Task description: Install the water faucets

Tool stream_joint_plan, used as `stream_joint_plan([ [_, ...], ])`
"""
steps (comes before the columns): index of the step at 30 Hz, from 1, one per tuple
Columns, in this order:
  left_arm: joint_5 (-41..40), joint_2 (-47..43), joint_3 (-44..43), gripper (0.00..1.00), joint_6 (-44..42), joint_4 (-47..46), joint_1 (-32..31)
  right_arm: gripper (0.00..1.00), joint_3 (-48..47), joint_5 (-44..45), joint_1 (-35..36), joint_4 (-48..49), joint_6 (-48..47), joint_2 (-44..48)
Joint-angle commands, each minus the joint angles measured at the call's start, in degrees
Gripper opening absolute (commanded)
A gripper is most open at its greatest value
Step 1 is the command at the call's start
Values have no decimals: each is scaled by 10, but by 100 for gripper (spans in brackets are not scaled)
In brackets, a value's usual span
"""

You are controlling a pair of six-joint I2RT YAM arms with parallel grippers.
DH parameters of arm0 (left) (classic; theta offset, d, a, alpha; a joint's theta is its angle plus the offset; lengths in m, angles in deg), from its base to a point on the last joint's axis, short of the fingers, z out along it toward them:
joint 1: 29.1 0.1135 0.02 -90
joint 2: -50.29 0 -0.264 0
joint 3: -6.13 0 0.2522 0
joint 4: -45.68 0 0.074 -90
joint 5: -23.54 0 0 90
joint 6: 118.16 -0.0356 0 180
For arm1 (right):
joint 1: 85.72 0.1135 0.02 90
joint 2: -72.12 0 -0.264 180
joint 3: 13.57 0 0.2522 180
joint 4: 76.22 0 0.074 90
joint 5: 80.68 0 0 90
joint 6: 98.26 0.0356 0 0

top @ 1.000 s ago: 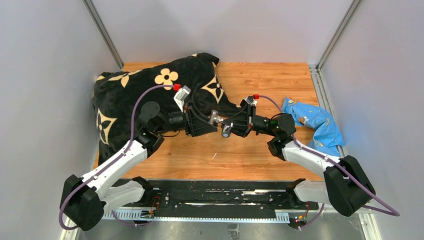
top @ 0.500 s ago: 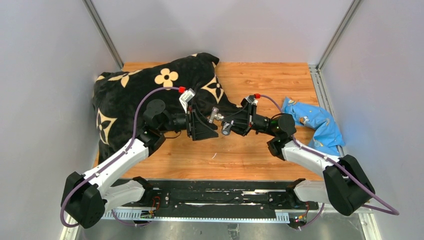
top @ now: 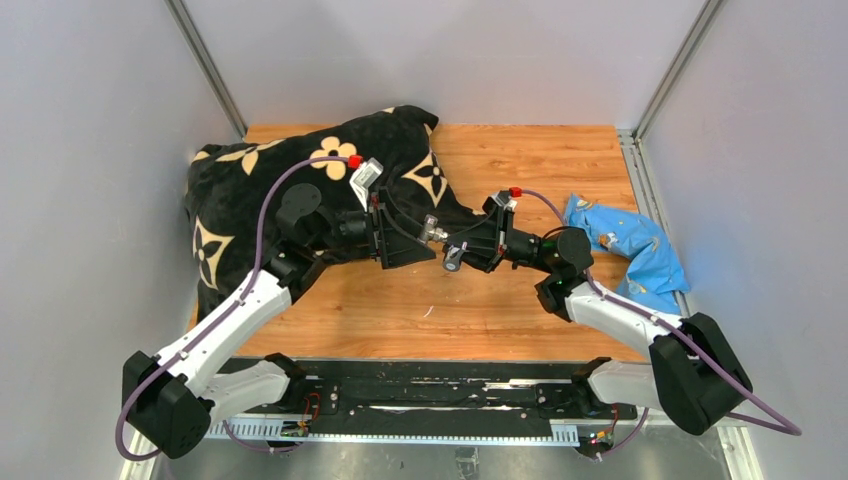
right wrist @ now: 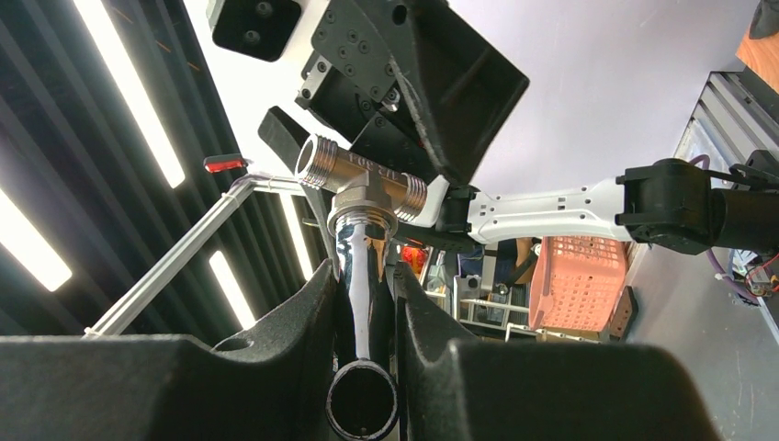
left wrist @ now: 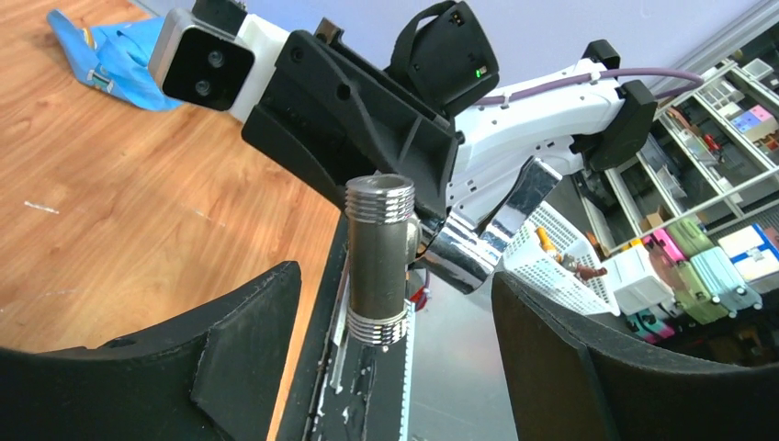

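Observation:
The T-shaped chrome tap piece (right wrist: 363,184) is held in the air by its shiny tube in my right gripper (right wrist: 366,280), which is shut on it. In the top view this gripper (top: 462,250) is over mid-table, tap head (top: 432,228) pointing left. My left gripper (top: 420,240) faces it, open. In the left wrist view the tap's threaded crossbar (left wrist: 378,257) stands between the spread fingers (left wrist: 230,358), touching neither. A small grey bit (top: 607,240) lies on the blue bag; I cannot tell whether it is the stubby fitting.
The black blanket with tan flowers (top: 250,200) covers the table's far left, under the left arm. The crumpled blue plastic bag (top: 640,250) lies at the right edge. Bare wooden tabletop (top: 450,310) lies below both grippers. Grey walls close in on both sides.
The left wrist dipped toward the near side, then swung back away, its gripper staying at the tap head. The right arm with the tap has barely moved.

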Motion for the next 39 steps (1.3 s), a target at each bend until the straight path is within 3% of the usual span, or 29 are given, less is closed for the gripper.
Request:
stream_joint_plan([
  [1,2,1,-27,79,-3,2,3,0,-16,5,-1,23,-11,16],
  [16,-1,12,-41,59,12,7,4,1,-22,-2,0,7,-21,24],
  [21,1,14,-39,40,15,6,4,1,-23,-2,0,4,-22,22],
  [26,2,15,-27,2,15,-1,4,1,-25,0,0,13,-10,21],
  [32,8,11,5,0,24,-59,5,1,-9,25,1,130,78,-10],
  [36,-1,15,14,0,37,-70,4,2,6,14,1,140,82,-24],
  [39,-23,10,26,0,55,-72,4,19,35,27,1,149,81,-28],
])
